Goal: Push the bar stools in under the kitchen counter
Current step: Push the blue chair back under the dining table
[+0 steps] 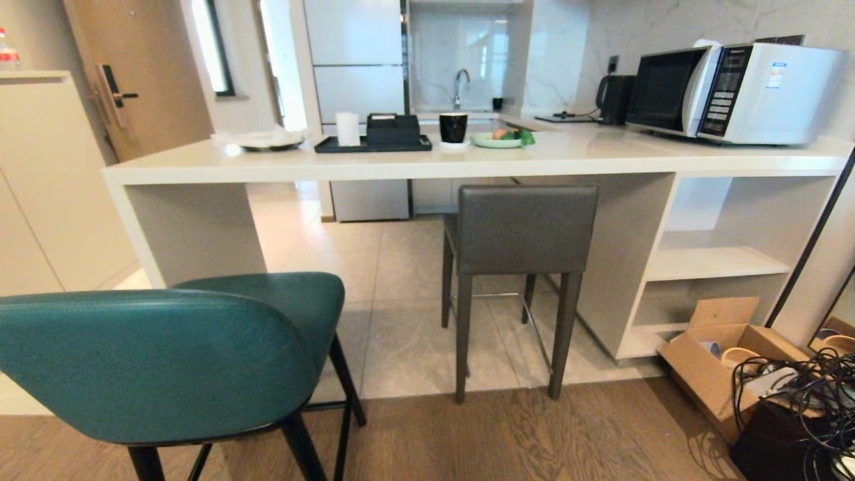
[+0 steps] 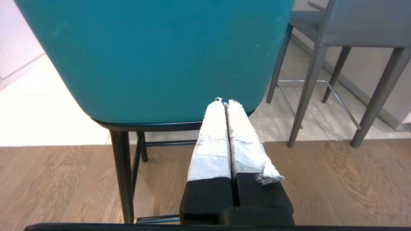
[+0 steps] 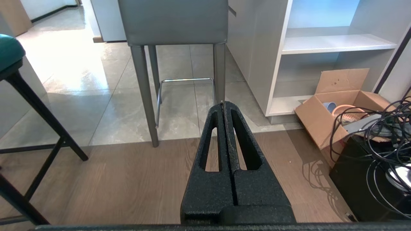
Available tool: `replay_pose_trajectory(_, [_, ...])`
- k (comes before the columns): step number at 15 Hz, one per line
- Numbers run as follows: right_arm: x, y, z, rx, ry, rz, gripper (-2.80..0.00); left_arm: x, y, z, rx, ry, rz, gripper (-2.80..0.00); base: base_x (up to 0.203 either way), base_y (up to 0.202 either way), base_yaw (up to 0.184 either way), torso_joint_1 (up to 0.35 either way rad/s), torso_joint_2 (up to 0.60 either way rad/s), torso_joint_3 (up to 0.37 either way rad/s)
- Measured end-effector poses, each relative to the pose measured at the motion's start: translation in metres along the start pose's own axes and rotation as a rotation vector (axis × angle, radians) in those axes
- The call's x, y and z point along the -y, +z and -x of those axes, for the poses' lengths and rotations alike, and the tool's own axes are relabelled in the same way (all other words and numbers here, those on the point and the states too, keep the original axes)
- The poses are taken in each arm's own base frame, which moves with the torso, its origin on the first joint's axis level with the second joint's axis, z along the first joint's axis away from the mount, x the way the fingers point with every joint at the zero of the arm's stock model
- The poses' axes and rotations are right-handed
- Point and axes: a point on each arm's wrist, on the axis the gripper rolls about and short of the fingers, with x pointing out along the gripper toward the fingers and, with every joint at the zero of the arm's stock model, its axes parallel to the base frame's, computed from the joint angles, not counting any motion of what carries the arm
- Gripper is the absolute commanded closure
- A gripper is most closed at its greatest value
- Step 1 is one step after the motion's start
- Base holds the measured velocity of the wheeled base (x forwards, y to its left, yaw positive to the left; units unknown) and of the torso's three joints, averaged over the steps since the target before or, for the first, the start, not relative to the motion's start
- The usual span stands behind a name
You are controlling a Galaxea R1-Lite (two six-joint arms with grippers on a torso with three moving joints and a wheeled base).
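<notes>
The teal bar stool (image 1: 160, 361) stands close in front of me at the lower left, away from the kitchen counter (image 1: 467, 160). The grey bar stool (image 1: 524, 230) stands further off, its seat partly under the counter top. Neither arm shows in the head view. My left gripper (image 2: 225, 102) is shut and empty, its white-wrapped tips just short of the teal stool's back (image 2: 154, 57). In the right wrist view my right gripper (image 3: 223, 103) is also shut and empty, held low over the wood floor and pointing toward the grey stool (image 3: 173, 22).
On the counter stand a microwave (image 1: 735, 90), a black tray (image 1: 374, 141), a mug (image 1: 453, 127) and a plate of food (image 1: 497, 139). An open cardboard box (image 1: 725, 361) and a tangle of black cables (image 1: 801, 401) lie on the floor at the right, below the open shelves (image 1: 718, 264).
</notes>
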Motion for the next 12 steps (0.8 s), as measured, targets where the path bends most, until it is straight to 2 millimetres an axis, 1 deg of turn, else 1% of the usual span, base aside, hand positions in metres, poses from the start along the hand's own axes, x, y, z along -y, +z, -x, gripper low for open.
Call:
replay_pose_trajectory(6, [0.0000, 0.0000, 0.0000, 0.000, 0.000, -0.001, 0.00, 0.0000, 0.0000, 0.0000, 0.000, 0.000, 0.000, 0.00, 0.000, 0.000, 0.000, 0.000, 0.00, 0.000])
replay_pose_trajectory(7, [0.0000, 0.0000, 0.0000, 0.000, 0.000, -0.001, 0.00, 0.0000, 0.0000, 0.0000, 0.000, -0.001, 0.000, 0.00, 0.007, 0.060, -0.005, 0.007, 0.00, 0.002])
replay_pose_trajectory(9, [0.0000, 0.0000, 0.0000, 0.000, 0.000, -0.001, 0.00, 0.0000, 0.0000, 0.0000, 0.000, -0.001, 0.000, 0.00, 0.003, 0.150, -0.005, -0.001, 0.00, -0.002])
replay_pose_trajectory(12, [0.0000, 0.0000, 0.0000, 0.000, 0.000, -0.001, 0.00, 0.0000, 0.0000, 0.0000, 0.000, -0.001, 0.000, 0.00, 0.000, 0.201, -0.001, 0.002, 0.00, 0.002])
